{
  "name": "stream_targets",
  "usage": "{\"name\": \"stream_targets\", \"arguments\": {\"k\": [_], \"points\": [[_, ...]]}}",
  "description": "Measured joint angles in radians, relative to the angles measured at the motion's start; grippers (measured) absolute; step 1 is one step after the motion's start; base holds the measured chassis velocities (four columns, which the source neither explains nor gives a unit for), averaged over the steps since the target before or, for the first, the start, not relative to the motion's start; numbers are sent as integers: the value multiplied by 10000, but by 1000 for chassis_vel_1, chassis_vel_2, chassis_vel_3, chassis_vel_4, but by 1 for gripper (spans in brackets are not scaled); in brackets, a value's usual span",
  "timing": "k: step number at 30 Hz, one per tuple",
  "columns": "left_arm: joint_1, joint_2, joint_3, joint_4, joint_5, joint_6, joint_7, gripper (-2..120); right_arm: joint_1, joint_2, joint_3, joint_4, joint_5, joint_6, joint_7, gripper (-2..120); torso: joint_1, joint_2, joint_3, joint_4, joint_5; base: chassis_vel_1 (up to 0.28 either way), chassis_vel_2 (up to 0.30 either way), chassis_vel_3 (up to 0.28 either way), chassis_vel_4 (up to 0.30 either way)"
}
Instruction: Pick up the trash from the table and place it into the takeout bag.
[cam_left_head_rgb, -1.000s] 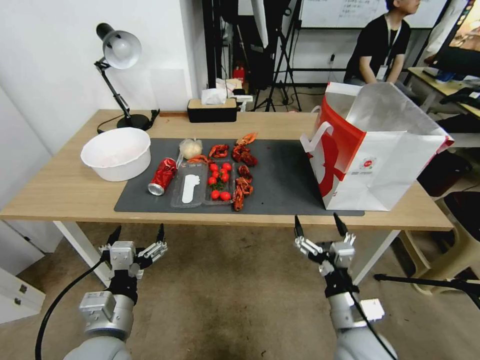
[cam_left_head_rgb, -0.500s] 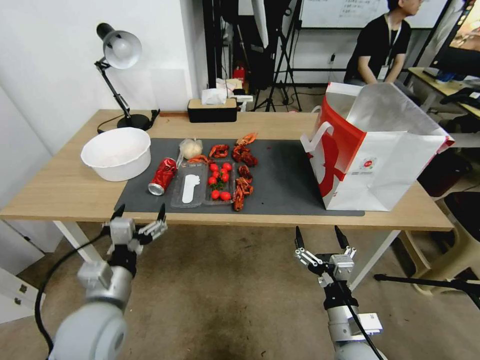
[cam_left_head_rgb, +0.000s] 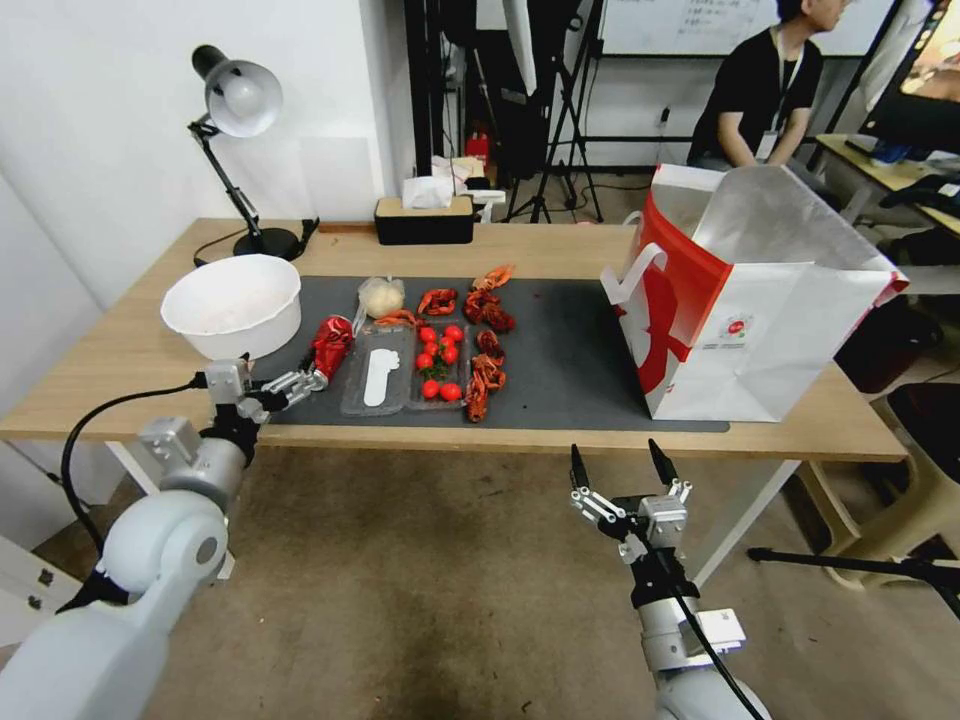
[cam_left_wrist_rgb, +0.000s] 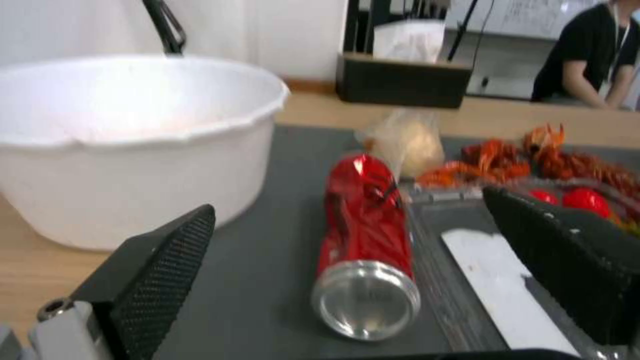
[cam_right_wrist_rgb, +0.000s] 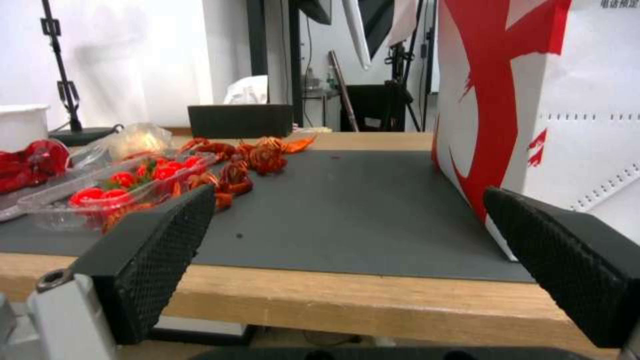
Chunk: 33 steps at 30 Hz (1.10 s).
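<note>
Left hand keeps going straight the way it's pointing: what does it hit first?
Most likely the red soda can, lying on its side with its silver end toward the open left hand. The fingers look set to pass either side of it.

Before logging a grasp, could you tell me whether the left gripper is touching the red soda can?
Apart: the left wrist view shows the left gripper open, mat visible between both fingers and the red soda can.

Large white plastic bowl (cam_left_head_rgb: 232, 305) at left; clear tray (cam_left_head_rgb: 405, 370) of cherry tomatoes (cam_left_head_rgb: 438, 360); red crayfish shells (cam_left_head_rgb: 486, 340) beside it; desk lamp (cam_left_head_rgb: 235, 110), black tissue box (cam_left_head_rgb: 424, 219) behind.
</note>
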Motion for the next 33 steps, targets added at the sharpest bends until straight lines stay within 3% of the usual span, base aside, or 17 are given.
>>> {"name": "stream_targets", "arguments": {"k": [1, 5, 12, 27, 30, 33], "points": [[-355, 89, 251, 193, -301, 571, -148, 100, 57, -15, 7, -27, -16, -49, 19, 100, 0, 0, 0, 1, 0, 0, 0, 0, 0], [-775, 53, 653, 409, -851, 1049, -359, 100, -31, 14, 103, -27, -55, -49, 51, 100, 0, 0, 0, -1, 2, 0, 0, 0, 0], [-1423, -245, 1250, 1068, -1350, 1139, -401, 100, -110, 123, 192, -2, -134, -34, 83, 100, 1, 0, 0, -2, 0, 0, 0, 0, 0], [-1621, -333, 1464, 1284, -1205, 1143, -413, 100, -137, 163, 203, 9, -173, -23, 90, 100, 0, 0, 0, -2, 0, 0, 0, 0, 0], [-1797, -355, 1599, 1438, -1047, 1142, -412, 93, -148, 173, 215, 10, -191, -16, 97, 100, 0, 0, 0, -1, 1, 0, 0, 0, 0], [-2143, -378, 1787, 1763, -844, 1171, -479, 78, -130, 189, 236, -16, -195, -13, 112, 100, 0, 1, 0, -2, 2, 0, 0, 0, 0]]}}
